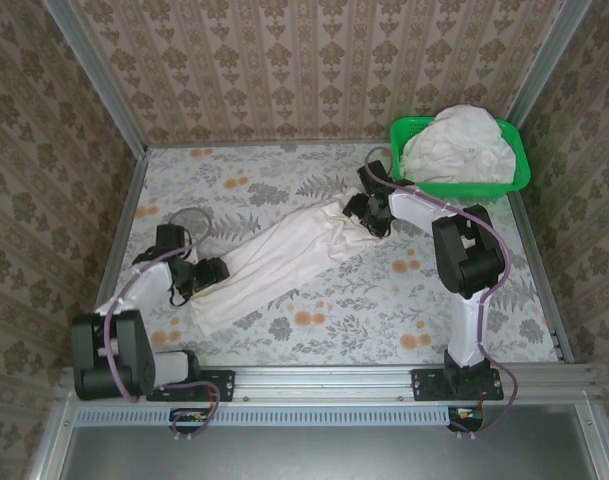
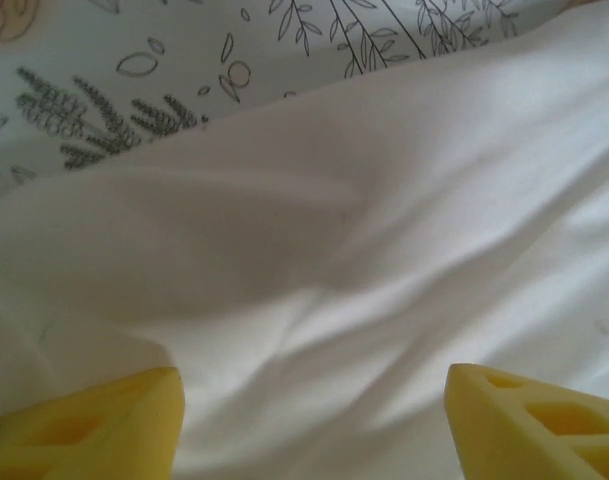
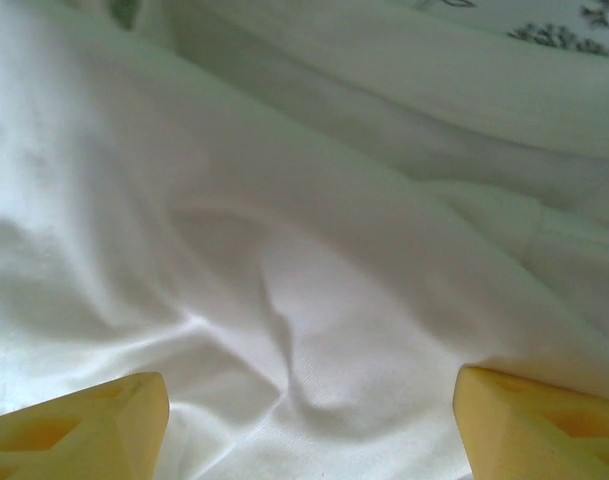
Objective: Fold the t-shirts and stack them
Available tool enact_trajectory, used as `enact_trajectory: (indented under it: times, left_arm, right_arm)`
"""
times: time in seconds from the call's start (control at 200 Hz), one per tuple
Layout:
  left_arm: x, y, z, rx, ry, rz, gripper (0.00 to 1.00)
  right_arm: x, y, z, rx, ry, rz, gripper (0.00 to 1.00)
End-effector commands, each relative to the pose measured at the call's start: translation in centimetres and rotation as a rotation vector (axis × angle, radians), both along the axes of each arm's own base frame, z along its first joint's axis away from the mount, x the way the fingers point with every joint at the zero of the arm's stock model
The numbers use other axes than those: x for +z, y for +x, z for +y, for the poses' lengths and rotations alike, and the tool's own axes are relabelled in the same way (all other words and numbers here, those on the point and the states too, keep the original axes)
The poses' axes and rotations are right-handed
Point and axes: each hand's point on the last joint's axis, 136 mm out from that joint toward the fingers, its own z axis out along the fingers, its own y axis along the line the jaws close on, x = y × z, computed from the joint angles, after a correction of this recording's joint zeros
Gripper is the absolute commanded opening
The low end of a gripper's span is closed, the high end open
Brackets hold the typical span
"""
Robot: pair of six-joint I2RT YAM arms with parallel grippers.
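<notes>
Right now I see one white t-shirt (image 1: 284, 255) lying in a long, rumpled band slantwise across the flowered table (image 1: 324, 325), with the left gripper (image 1: 206, 276) at its near end and the right gripper (image 1: 370, 214) at its far end. On both wrist cameras the yellow fingers (image 2: 94, 425) stand wide apart, the cloth spread beneath and between them, and I see no fold pinched. A heap of white shirts (image 1: 454, 145) sits in the green basket (image 1: 522, 172) at the far right corner.
</notes>
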Motion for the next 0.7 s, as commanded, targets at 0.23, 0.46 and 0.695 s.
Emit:
enact_trajectory:
  times: [0.23,0.46,0.695]
  left_arm:
    - [0.1,-5.4,-1.6,-0.005,-0.090,0.162,0.56]
    - [2.0,-6.7,-5.7,-0.010,-0.162,0.143,0.60]
    - [4.5,-5.6,-5.3,-0.021,-0.105,-0.001,0.67]
  right_arm:
    - [-2.9,3.3,2.1,-0.097,0.066,0.074,0.73]
    - [-2.3,8.7,4.9,-0.108,0.124,0.051,0.73]
    - [2.5,13.8,8.7,0.047,0.197,-0.083,0.74]
